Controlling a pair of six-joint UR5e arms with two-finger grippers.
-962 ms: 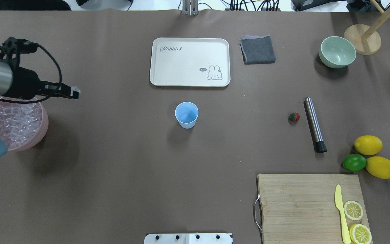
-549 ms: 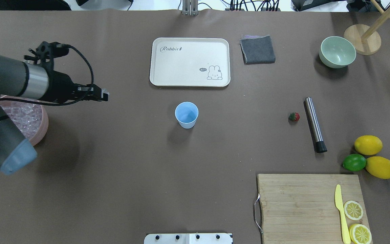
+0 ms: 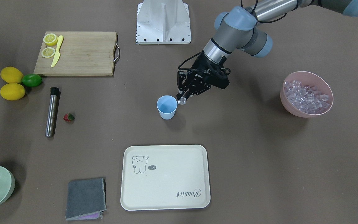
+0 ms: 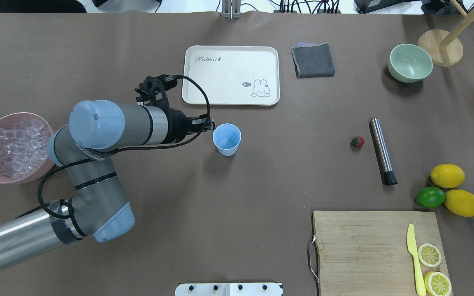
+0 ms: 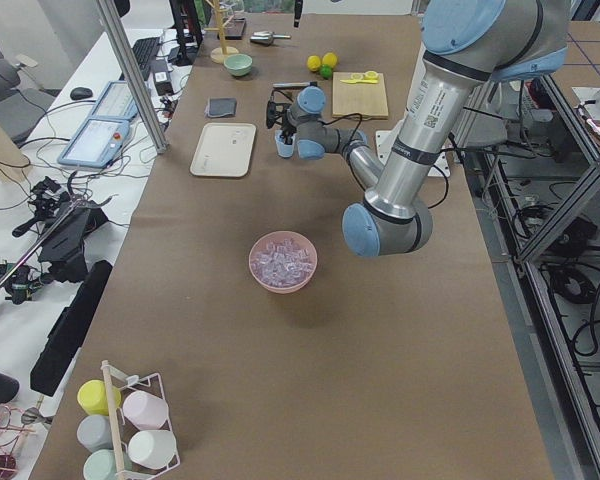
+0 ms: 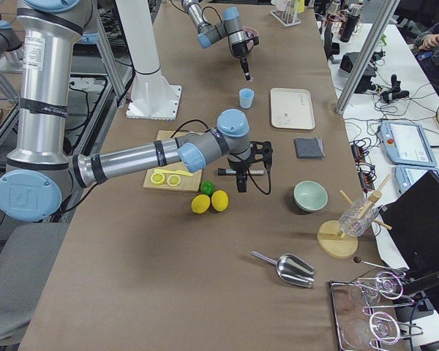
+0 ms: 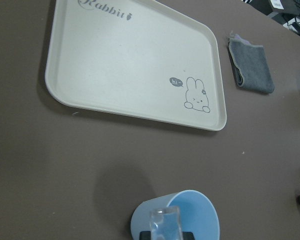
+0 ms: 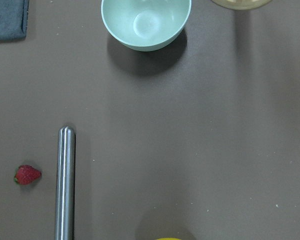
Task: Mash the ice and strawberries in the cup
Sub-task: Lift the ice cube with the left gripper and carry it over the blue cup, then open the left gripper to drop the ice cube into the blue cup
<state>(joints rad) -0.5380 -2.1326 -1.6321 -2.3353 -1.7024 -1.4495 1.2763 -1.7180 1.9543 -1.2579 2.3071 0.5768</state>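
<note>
Ice cube (image 7: 165, 222) sits pinched in my left gripper (image 3: 182, 97), jaws narrow on it, at the near rim of the cup (image 4: 226, 139) just ahead. I'd nudge forward over the opening's middle before releasing, low, so it can't bounce out.

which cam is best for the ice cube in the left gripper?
Left wrist: the ice cube is close up, at the cup rim. Front-facing shows it small at the left gripper tip; overhead barely shows it; side views are too far.
</note>
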